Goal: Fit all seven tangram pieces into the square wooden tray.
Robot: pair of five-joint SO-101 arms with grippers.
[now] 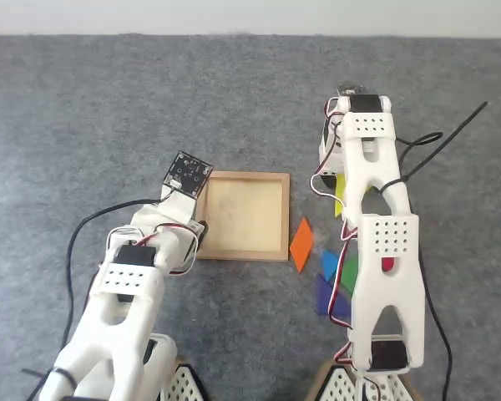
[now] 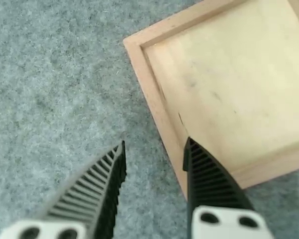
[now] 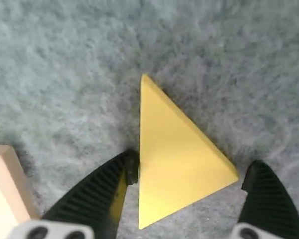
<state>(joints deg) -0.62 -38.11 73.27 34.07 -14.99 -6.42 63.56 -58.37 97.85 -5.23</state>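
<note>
High view: the orange piece [image 1: 301, 243] and blue piece [image 1: 329, 266] lie just beside the wooden tray [image 1: 246, 251], with others partly hidden under the right arm [image 1: 384, 251]. The right gripper [image 3: 194, 165] spreads wide astride the yellow triangle [image 3: 169, 149] near the tray. The left gripper [image 2: 155, 143], partly open and holding nothing, has one finger over the tray's rim.

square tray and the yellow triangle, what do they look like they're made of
The square tray looks like pale bare wood, matt, with faint grain and small dark marks on its floor. The yellow triangle is smooth, evenly coloured, with no grain showing: painted wood or plastic, the look leaves it open.
</note>
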